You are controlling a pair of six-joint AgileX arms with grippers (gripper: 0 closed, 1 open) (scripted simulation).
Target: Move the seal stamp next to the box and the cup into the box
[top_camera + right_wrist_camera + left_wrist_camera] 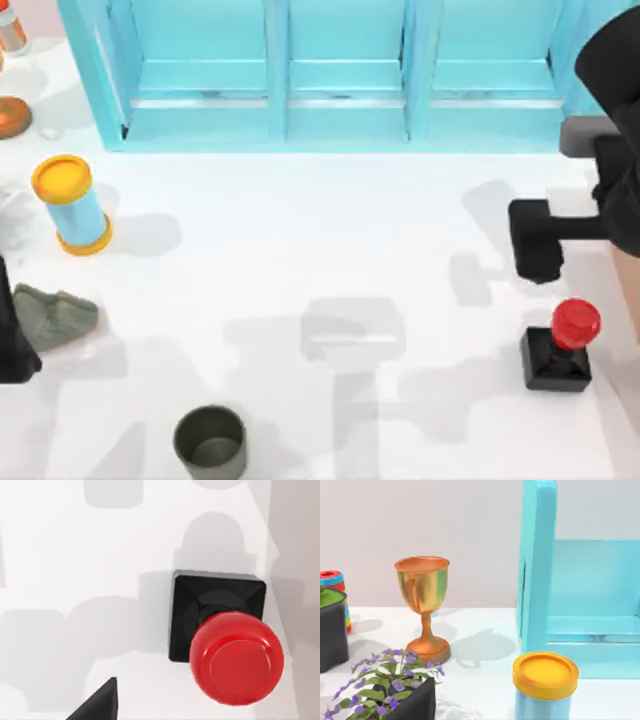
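Along the counter's far edge stands the turquoise shelf cabinet (340, 75). Near the right edge, the right end effector (537, 240) hangs above and just short of the seal stamp (560, 350), its fingers spread; a descent off-centre could clip the round red knob and tip it. The olive cup (210, 442) waits at the near edge. At the left edge, the left end effector (15, 340) is parked; its fingers cannot be judged.
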